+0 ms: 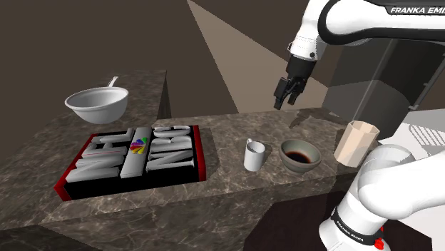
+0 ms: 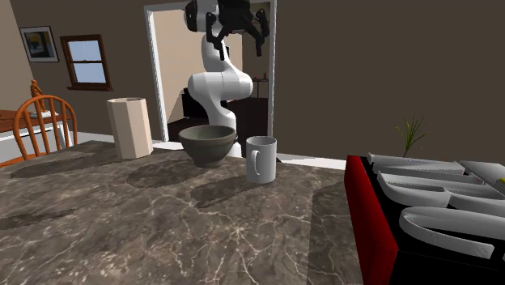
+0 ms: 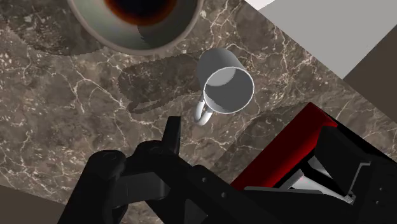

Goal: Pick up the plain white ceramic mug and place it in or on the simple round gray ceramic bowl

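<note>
The white mug (image 1: 254, 155) stands upright on the dark marble counter, handle toward the counter's back edge. Close beside it, on the shoulder view's right, sits the round grey bowl (image 1: 300, 155) with a dark reddish inside. My black gripper (image 1: 287, 93) hangs open high above and behind both, holding nothing. In the second exterior view the mug (image 2: 261, 159) is right of the bowl (image 2: 208, 144), and the gripper (image 2: 236, 39) is up in the doorway with its fingers spread. The wrist view looks down on the mug (image 3: 224, 89) and the bowl (image 3: 137, 22), with one black finger (image 3: 170, 132) below them.
A red-sided tray (image 1: 203, 153) of big grey letters lies at the mug's left in the shoulder view. A white bowl with a handle (image 1: 98, 103) rests on the marble counter behind it. A tall beige container (image 1: 356, 142) stands right of the grey bowl.
</note>
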`<state>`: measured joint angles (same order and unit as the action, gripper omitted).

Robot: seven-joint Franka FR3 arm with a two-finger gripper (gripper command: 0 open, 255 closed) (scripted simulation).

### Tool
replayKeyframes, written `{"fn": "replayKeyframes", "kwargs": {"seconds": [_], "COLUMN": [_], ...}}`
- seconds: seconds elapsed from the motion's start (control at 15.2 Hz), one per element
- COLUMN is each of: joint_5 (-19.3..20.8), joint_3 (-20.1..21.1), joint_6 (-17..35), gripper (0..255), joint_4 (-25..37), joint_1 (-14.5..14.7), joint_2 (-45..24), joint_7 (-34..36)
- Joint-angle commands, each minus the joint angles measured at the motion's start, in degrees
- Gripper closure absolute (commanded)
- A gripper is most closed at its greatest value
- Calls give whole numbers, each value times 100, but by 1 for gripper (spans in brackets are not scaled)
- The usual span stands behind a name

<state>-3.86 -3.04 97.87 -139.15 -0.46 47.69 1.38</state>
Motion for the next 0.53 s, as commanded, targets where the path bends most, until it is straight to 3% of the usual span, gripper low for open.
{"fn": "replayKeyframes", "kwargs": {"seconds": [0.0,0.46], "joint_5": [0,82], "joint_3": [0,294], "joint_6": [0,1260], "gripper": [0,0], "joint_4": [0,-804], "joint_1": [0,353], "joint_2": [0,-603], "joint_7": [0,-416]}}
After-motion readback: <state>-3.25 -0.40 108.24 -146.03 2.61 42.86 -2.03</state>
